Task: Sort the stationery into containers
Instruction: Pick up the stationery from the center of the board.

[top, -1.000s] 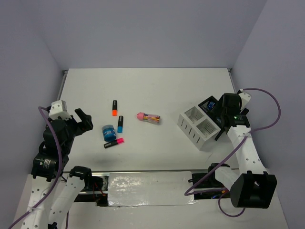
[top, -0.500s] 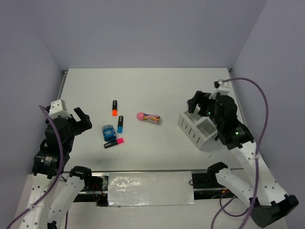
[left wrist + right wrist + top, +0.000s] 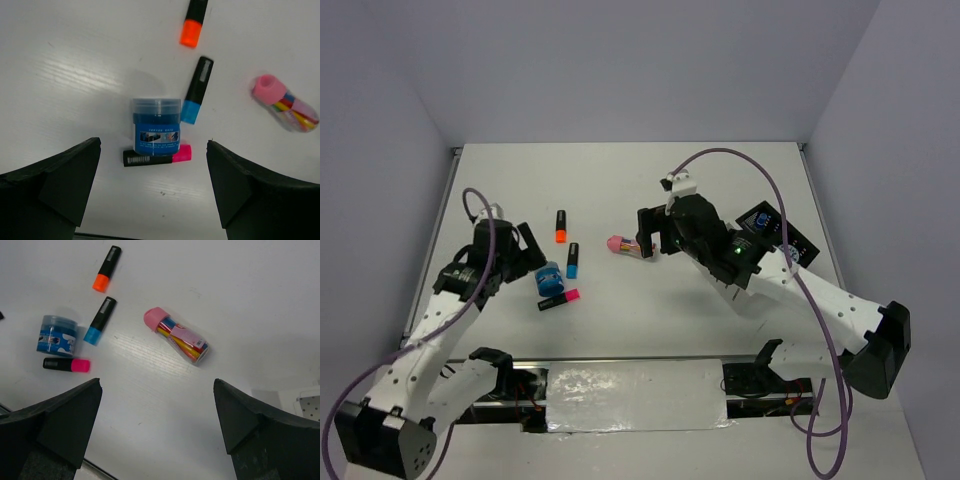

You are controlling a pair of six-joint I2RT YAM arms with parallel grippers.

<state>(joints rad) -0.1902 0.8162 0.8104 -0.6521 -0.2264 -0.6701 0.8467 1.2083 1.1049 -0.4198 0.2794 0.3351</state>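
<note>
An orange highlighter point(image 3: 560, 226), a blue highlighter point(image 3: 573, 260), a blue round tub point(image 3: 548, 279) and a pink highlighter point(image 3: 560, 299) lie together left of centre. A pink-capped tube point(image 3: 631, 244) lies at centre. My left gripper point(image 3: 525, 251) is open and empty beside the tub; in its wrist view the tub point(image 3: 156, 133) and the pink highlighter point(image 3: 157, 156) sit between the jaws. My right gripper point(image 3: 650, 232) is open and empty above the tube point(image 3: 176, 336). The white organizer point(image 3: 742, 298) stands at the right, mostly hidden by my right arm. The clear bottle is the pink-capped tube.
A flat black box point(image 3: 767, 222) shows behind the right arm, and the organizer's white corner point(image 3: 307, 402) edges into the right wrist view. Both arm bases and a taped strip point(image 3: 635, 385) run along the near table edge. Purple walls close in the back and sides.
My right arm swung left from the organizer to above the pink-capped tube. My left arm reached right and forward to the blue tub. The items did not move.
</note>
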